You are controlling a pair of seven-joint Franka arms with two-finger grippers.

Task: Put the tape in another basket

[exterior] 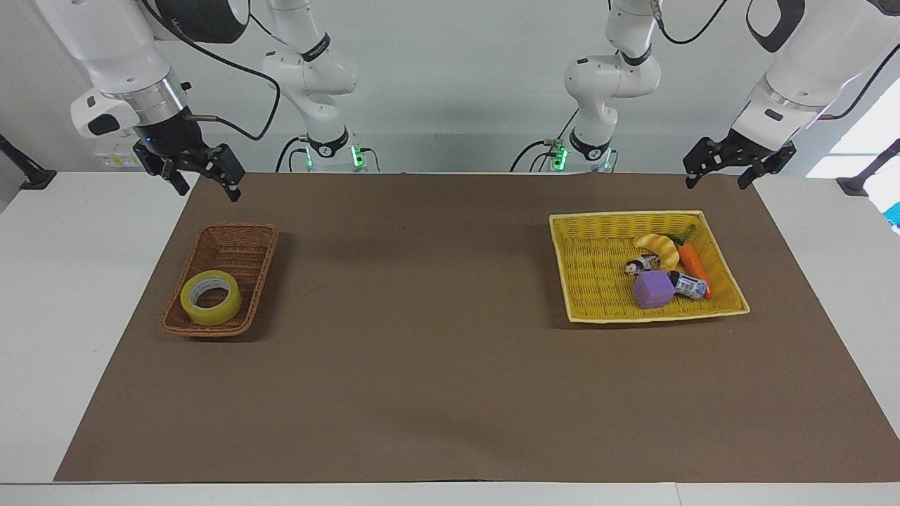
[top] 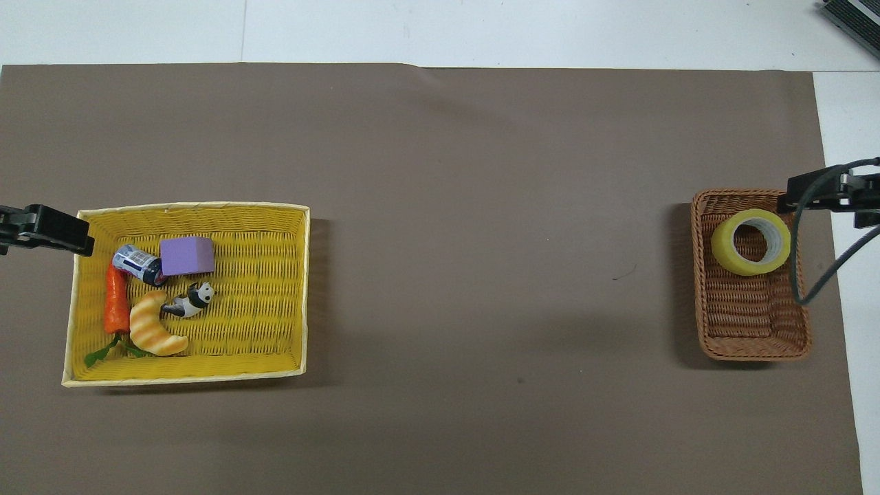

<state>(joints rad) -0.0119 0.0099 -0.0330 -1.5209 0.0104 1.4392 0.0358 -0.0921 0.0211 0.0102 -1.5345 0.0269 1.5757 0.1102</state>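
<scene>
While the tape [exterior: 210, 297] lies flat in the brown basket [exterior: 242, 247] at the left of the facing view, hole upward, the task looks done. It sits at the end of that basket lower in the frame, so it lies down and slightly right of the right pincer [exterior: 188, 171], which hangs raised at the upper left with its fingers spread and nothing between them. A ring has no long axis; any regrasp would be over its wall, from above. The right arm is much the nearer, its wrist pointing down and tilted toward the bench [exterior: 436, 393]. At the upper right, the left pincer [exterior: 728, 163] waits, also spread and empty, above the corner by the yellow basket [exterior: 598, 267].
</scene>
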